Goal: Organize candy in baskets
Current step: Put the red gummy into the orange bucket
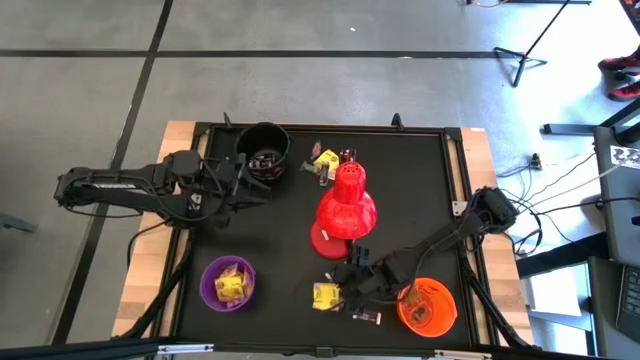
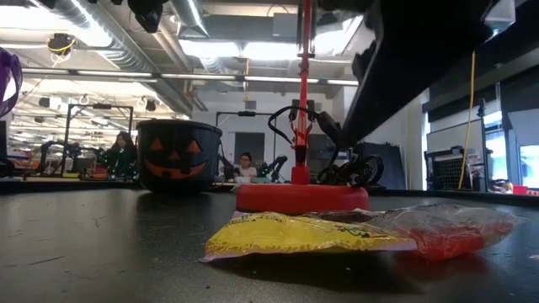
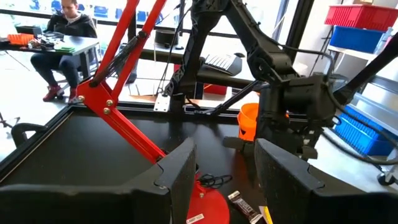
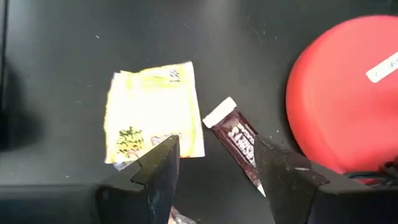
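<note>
Right end effector (image 4: 214, 168) hangs open and empty over a yellow candy packet (image 4: 152, 112) and a brown bar (image 4: 239, 146) on the bench (image 1: 420, 200). By my reckoning the sorting is partway: the purple bucket (image 1: 228, 283), black bucket (image 1: 264, 152) and orange bucket (image 1: 428, 305) each hold something (contents hard to name). Loose sweets (image 1: 325, 160) lie behind the red lamp (image 1: 345, 205). Left end effector (image 3: 224, 177) waits open by the black bucket.
</note>
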